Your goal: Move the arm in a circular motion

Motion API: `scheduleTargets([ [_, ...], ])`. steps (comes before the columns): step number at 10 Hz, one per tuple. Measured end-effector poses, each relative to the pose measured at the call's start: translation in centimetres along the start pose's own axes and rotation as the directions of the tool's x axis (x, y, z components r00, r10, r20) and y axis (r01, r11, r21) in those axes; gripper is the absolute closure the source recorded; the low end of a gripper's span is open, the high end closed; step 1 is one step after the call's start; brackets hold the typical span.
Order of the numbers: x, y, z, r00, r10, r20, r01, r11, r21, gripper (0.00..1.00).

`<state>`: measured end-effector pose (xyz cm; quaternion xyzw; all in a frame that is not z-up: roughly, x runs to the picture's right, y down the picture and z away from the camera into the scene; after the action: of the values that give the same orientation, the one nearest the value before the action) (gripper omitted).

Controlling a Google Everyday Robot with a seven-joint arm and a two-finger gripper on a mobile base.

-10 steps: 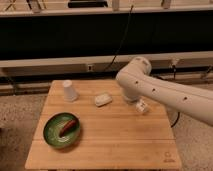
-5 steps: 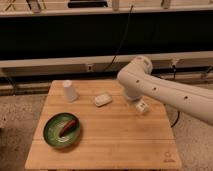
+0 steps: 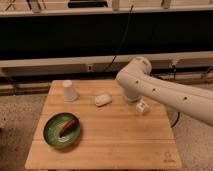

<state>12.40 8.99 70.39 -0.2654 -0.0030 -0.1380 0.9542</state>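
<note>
The arm [image 3: 165,92] hung over the desk [image 3: 115,145], its gripper [image 3: 142,107] clenched underneath; a small bottle [image 3: 103,99] lay near the gripper.

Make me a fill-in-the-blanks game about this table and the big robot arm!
1. The paper cup stands upside ____ on the wooden table.
2. The reddish food lies on a ____ plate.
3. The arm reaches in from the picture's ____ side, and its shut claw pokes out low beneath it, over the table.

Missing words: down, green, right.
</note>
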Motion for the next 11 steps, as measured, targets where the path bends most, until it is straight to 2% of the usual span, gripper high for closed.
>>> scheduleTargets([
  [2, 0.7, 0.0, 0.0, 1.0, -0.003, 0.0, 0.003, 1.0, 0.0, 0.96],
  [5, 0.5, -0.1, 0.1, 1.0, -0.015, 0.002, 0.015, 1.0, -0.004, 0.96],
  [8, 2.5, 0.1, 0.3, 1.0, -0.012, -0.001, 0.012, 1.0, -0.005, 0.96],
  [11, 1.8, 0.1, 0.3, 1.0, -0.024, 0.004, 0.024, 1.0, -0.008, 0.96],
])
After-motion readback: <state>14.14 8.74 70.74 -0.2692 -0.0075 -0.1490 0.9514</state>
